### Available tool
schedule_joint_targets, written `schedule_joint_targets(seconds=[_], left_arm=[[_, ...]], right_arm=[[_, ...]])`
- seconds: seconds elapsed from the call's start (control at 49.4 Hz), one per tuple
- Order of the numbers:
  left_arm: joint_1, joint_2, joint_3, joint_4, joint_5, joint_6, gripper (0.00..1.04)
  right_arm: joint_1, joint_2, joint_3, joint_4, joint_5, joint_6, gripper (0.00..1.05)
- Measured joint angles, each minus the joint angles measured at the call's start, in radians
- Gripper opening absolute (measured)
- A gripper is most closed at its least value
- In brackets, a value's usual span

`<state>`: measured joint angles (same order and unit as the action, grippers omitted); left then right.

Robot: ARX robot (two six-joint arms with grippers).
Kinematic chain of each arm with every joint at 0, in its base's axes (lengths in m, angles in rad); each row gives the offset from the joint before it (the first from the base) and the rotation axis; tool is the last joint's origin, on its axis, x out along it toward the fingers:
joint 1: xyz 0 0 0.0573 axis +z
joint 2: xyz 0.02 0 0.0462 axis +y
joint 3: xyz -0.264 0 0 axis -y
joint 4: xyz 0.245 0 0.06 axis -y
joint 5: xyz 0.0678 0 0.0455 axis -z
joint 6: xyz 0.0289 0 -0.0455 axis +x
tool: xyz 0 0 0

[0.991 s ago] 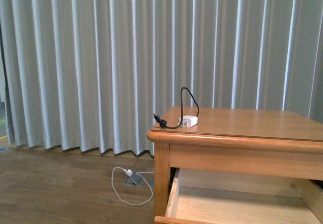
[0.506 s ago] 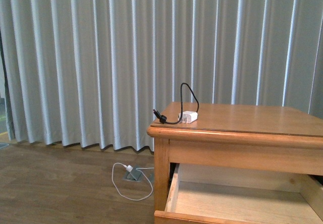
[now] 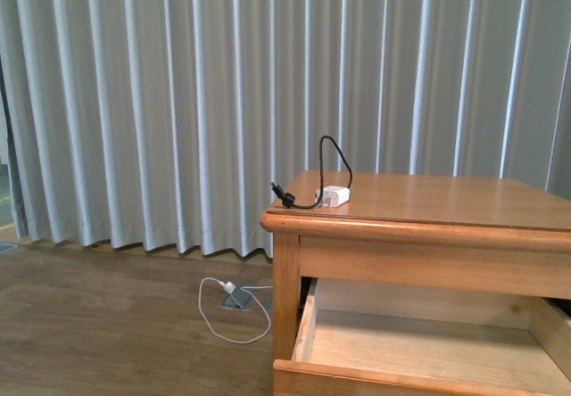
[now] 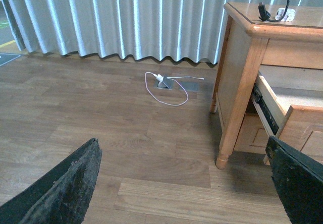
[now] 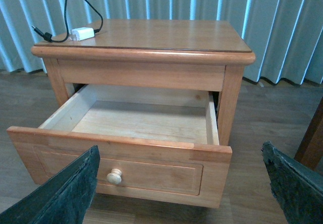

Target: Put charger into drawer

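Charger (image 3: 335, 197): on the left end of the table (image 3: 446, 209), above the open drawer (image 5: 116, 144); left tool (image 4: 181, 148) and right tool (image 5: 179, 151) spread apart, holding nothing; I judge pick-up not yet begun, next needing a reach to its white block.

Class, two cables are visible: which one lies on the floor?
The white cable, looped beside the floor socket; the charger with its black cable sits on the nightstand.

White charger (image 5: 83, 33) on nightstand top; drawer (image 5: 119, 156) pulled open, empty.
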<state>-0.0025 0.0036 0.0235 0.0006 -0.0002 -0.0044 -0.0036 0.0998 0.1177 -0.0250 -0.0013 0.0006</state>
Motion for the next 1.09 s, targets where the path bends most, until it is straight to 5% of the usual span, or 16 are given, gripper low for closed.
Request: schedule_joint_targets(seconds=[0.243,0.303,0.405,0.647,1.092], left_arm=[[0.000,0.000,0.000,0.000,0.000,0.000,0.99],[-0.085,0.088,0.006,0.064,-0.171,-0.032,0.99],[-0.210,0.339,0.058,0.203,-0.247,-0.030,0.99],[-0.298,0.866,0.362,0.370,-0.075,0.062,0.99],[-0.325,1.529,0.991,0.399,-0.015,0.141,0.99]], right_arm=[[0.000,0.000,0.000,0.000,0.000,0.000,0.96],[0.000,0.000,0.000,0.000,0.000,0.000,0.96],[0.000,0.000,0.000,0.000,-0.001,0.000,0.96],[0.001,-0.002,0.000,0.000,0.000,0.000,0.96],[0.001,-0.002,0.000,0.000,0.000,0.000,0.96]])
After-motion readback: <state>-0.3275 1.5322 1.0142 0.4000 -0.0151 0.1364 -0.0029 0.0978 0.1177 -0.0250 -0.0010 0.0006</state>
